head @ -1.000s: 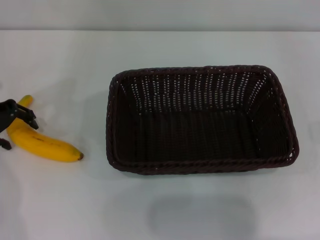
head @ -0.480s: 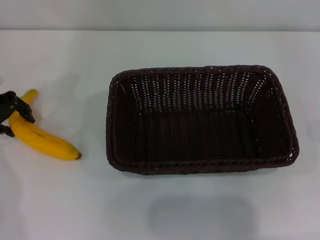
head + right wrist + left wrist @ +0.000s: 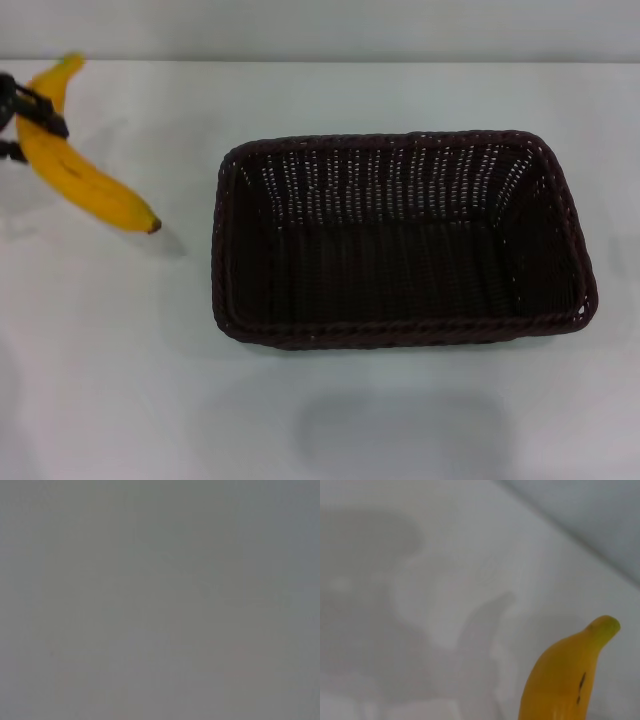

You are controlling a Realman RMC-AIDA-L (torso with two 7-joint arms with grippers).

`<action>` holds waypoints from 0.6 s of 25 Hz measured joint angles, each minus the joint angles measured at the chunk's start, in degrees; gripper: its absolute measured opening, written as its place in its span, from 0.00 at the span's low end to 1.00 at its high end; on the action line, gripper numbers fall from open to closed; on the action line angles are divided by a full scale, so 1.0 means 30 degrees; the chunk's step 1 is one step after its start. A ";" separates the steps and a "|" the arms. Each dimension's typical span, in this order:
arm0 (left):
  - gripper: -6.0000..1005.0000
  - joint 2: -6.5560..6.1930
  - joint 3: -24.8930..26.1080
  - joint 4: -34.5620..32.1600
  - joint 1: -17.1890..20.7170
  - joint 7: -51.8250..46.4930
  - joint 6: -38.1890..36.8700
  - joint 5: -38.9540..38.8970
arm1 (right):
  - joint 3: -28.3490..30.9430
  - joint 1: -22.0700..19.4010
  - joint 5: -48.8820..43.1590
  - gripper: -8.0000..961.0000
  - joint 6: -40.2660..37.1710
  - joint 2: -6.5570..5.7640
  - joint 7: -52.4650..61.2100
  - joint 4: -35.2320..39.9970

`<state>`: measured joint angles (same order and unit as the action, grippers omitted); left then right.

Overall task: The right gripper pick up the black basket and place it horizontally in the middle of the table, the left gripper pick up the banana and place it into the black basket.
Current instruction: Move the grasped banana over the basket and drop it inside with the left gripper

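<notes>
The black basket [image 3: 400, 240] lies lengthwise across the middle of the white table [image 3: 120, 380], open side up and empty. The banana [image 3: 75, 165] hangs in the air at the far left, above the table, with its dark tip pointing toward the basket. My left gripper [image 3: 22, 120] is shut on the banana near its stem end, at the left edge of the head view. The left wrist view shows the banana's greenish end [image 3: 570, 675] over the table. My right gripper is out of view; its wrist view shows only grey.
The banana casts a shadow on the table [image 3: 480, 645] below it. A grey wall runs along the table's far edge.
My left gripper has lifted the banana off the table and carried it upward at the left. The basket has not moved.
</notes>
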<state>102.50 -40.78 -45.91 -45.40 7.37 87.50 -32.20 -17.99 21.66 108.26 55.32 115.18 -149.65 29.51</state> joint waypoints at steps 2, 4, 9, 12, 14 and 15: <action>0.53 -0.0365 0.0021 -0.0436 0.0216 0.1176 0.1008 -0.1536 | -0.0070 0.0036 0.0235 0.91 0.0083 0.0011 0.0052 -0.0076; 0.53 -0.0784 0.0132 -0.0532 0.0368 0.2527 0.2256 -0.3451 | -0.0117 0.0074 0.0412 0.91 0.0324 0.0014 0.0194 -0.0183; 0.54 -0.0587 0.0347 -0.0678 0.0252 0.4584 0.3721 -0.7501 | -0.0125 0.0111 0.0446 0.91 0.0929 0.0040 0.0981 -0.0234; 0.56 0.0321 0.0094 -0.0111 -0.0709 0.5729 0.3735 -0.8271 | -0.0117 0.0176 0.0449 0.91 0.1180 0.0045 0.1225 -0.0364; 0.57 0.0820 -0.0444 0.0784 -0.1679 0.6595 0.3631 -0.8212 | -0.0060 0.0205 0.0449 0.91 0.1408 0.0050 0.1270 -0.0474; 0.58 0.1042 -0.0832 0.1170 -0.2093 0.6965 0.3559 -0.8190 | -0.0052 0.0216 0.0449 0.91 0.1510 0.0057 0.1273 -0.0536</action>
<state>105.63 -43.28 -42.40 -51.68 28.27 98.18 -56.77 -18.14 22.31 109.61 59.85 115.35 -145.83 27.91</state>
